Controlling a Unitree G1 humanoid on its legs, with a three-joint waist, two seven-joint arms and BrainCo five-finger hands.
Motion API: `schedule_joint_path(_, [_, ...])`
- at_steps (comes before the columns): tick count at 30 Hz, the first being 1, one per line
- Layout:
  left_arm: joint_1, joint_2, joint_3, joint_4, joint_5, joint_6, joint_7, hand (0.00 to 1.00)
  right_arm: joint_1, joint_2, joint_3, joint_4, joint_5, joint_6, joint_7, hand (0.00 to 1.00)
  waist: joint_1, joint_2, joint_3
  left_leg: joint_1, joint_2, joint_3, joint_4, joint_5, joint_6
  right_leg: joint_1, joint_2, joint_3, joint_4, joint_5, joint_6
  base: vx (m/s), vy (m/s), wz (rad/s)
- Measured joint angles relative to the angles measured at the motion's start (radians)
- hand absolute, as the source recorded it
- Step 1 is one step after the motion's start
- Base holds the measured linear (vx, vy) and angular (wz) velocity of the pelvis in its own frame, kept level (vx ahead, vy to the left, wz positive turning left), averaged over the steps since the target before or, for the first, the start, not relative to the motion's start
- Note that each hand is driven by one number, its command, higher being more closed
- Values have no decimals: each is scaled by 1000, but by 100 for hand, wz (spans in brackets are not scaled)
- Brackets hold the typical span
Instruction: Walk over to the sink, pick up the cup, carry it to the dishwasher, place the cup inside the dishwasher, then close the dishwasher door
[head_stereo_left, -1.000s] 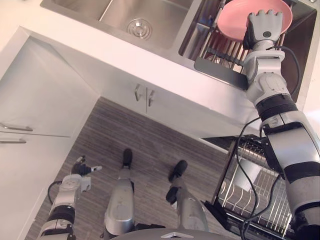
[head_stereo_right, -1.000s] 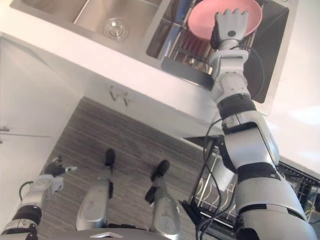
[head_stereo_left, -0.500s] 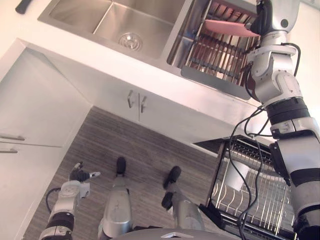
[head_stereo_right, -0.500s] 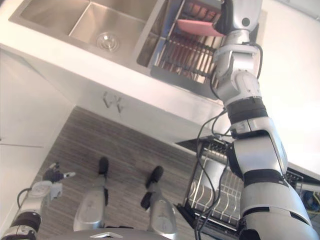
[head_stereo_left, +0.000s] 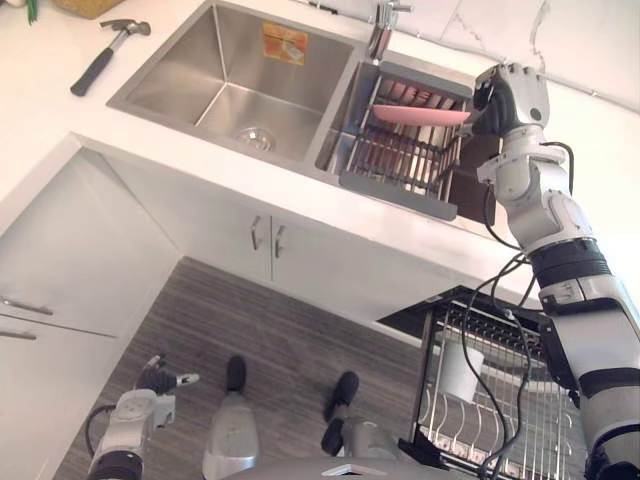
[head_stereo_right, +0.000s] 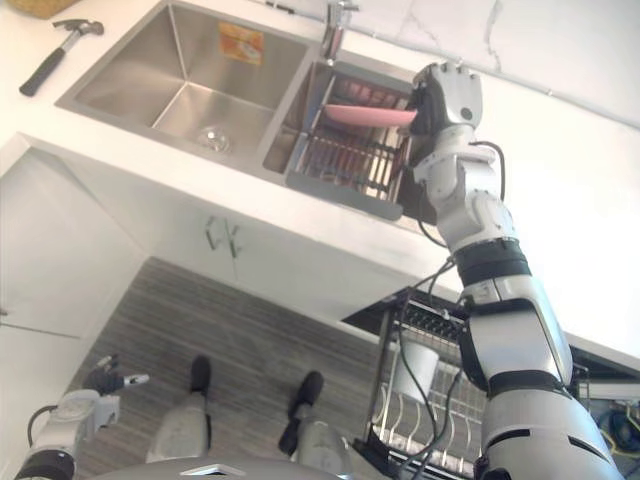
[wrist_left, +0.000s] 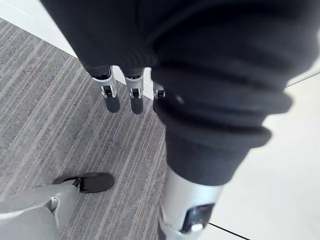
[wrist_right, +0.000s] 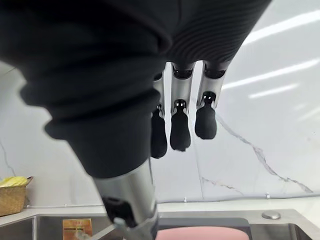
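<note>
Right hand (head_stereo_left: 515, 95): raised over the right-hand basin, at the far right corner of the dish rack (head_stereo_left: 392, 188). How wide it stands cannot be told from these views.
Pink dish (head_stereo_left: 420, 115): seen edge-on and standing upright in the rack's wires. Its right edge meets the palm side of the right hand. It is not gripped but rests in the rack. In the right wrist view its rim shows low, beside the thumb.
Left hand (head_stereo_left: 158, 381): hangs low at the robot's side over the floor (head_stereo_left: 290, 320), fingers (wrist_left: 111, 97) straight and loose, holding nothing.
Sink (head_stereo_left: 190, 85): two steel basins set in the white countertop (head_stereo_left: 50, 110). The left basin is bare apart from a sticker on its back wall; the right basin holds the dish rack.
Faucet (head_stereo_left: 381, 30): behind the divide between the basins.
White cup (head_stereo_left: 461, 372): on its side in the dishwasher rack (head_stereo_left: 500, 425), well apart from both hands.
Dishwasher rack: wire, standing out from under the counter at the robot's right – the machine is open.
Hammer (head_stereo_left: 105, 58): flat on the countertop, left of the sink.
Cabinet doors (head_stereo_left: 265, 235): shut, below the sink, with paired handles.
Wicker basket (wrist_right: 11, 197): on the counter by the marble wall.
</note>
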Motion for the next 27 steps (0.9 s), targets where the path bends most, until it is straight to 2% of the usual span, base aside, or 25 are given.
schedule_joint_path(3, [0, 0, 0, 0, 0, 10, -7, 0, 0, 0, 5, 2, -7, -3, 35, 0, 0, 5, -11, 0, 0, 0, 0, 0, 0, 0, 0, 0, -2, 0, 0, 0, 0, 0])
schedule_joint_path(9, [-5, 1, 0, 0, -1, 19, -19, 0, 0, -1, 48, 9, -7, 19, 43, 0, 4, 8, -16, -2, 0, -2, 0, 0, 0, -2, 0, -1, -4, 0, 0, 1, 0, 1])
schedule_joint_path(21, [-43, 1, 2, 0, -1, 17, 3, 0, -88, 1, 92, 121, -7, 126, 31, 0, 44, 8, -11, -58, 0, -25, 0, 13, -6, -41, 2, -23, 1, 9, -11, -1, -4, 5])
schedule_joint_path(27, [-107, 3, 7, 0, -1, 16, 8, 0, -202, 1, 125, 163, -7, 172, 19, 0, 64, 5, 55, -91, 1, -43, 0, 24, -5, -65, 5, -37, 2, 7, -10, -26, -20, 6])
